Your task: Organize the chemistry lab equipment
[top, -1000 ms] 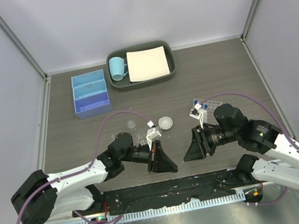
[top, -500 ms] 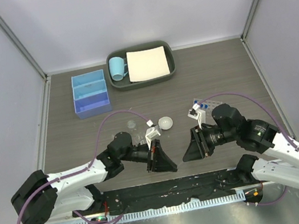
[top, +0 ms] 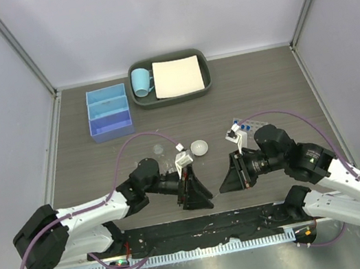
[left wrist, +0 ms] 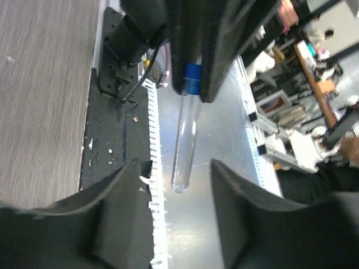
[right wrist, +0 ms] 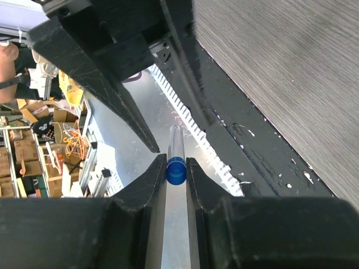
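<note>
A thin clear tube (left wrist: 185, 140) with a blue cap (right wrist: 176, 171) hangs in the air over the table's near edge, between my two grippers. My right gripper (right wrist: 176, 163) is shut on the cap end. My left gripper (left wrist: 174, 168) stands open around the tube's rounded tip, its fingers apart from the glass. In the top view the left gripper (top: 205, 196) and the right gripper (top: 225, 183) face each other tip to tip. The clear tube rack (top: 243, 128) holds blue-capped tubes behind the right arm. A white round dish (top: 199, 147) and a small clear bottle (top: 159, 149) sit behind the left wrist.
The blue three-compartment box (top: 108, 112) stands at the back left. A dark grey tray (top: 205, 87) with a white sheet and a light-blue mug (top: 141, 81) lies at the back centre. The black base rail (top: 203, 226) runs under both grippers.
My left gripper has opened and let go of the tube. My right gripper has closed further onto the blue cap. Both arms have hardly shifted.
</note>
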Controlling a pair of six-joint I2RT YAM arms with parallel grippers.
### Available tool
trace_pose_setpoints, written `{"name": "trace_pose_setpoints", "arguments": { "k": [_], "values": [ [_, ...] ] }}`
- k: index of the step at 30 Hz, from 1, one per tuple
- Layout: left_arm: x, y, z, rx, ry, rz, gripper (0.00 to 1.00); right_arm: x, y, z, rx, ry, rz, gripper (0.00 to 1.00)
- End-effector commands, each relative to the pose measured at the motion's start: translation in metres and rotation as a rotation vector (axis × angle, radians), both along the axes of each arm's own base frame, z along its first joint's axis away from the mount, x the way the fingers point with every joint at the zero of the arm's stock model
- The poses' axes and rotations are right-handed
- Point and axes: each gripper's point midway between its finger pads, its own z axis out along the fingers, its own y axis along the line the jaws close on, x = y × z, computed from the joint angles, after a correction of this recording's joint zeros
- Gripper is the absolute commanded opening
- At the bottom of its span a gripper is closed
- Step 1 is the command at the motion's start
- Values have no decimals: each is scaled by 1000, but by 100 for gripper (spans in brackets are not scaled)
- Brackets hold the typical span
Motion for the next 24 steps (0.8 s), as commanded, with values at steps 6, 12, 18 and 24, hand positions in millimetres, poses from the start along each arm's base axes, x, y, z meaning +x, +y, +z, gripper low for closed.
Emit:
{"name": "trace_pose_setpoints", "arguments": {
  "k": [6,12,18,24],
  "values": [
    [81,12,12,240,-54,496,67,37,-7,11,-110,-125,-141,11],
    [136,81,-6,582,-65,957,61,79,-43,5,-336,-212,-370,7],
    [133,100,-20,665,-42,1009,58,128,-90,0,-573,-277,-653,7],
    [125,104,-30,668,-23,989,53,171,-142,-15,-698,-234,-859,5]
  ]
}}
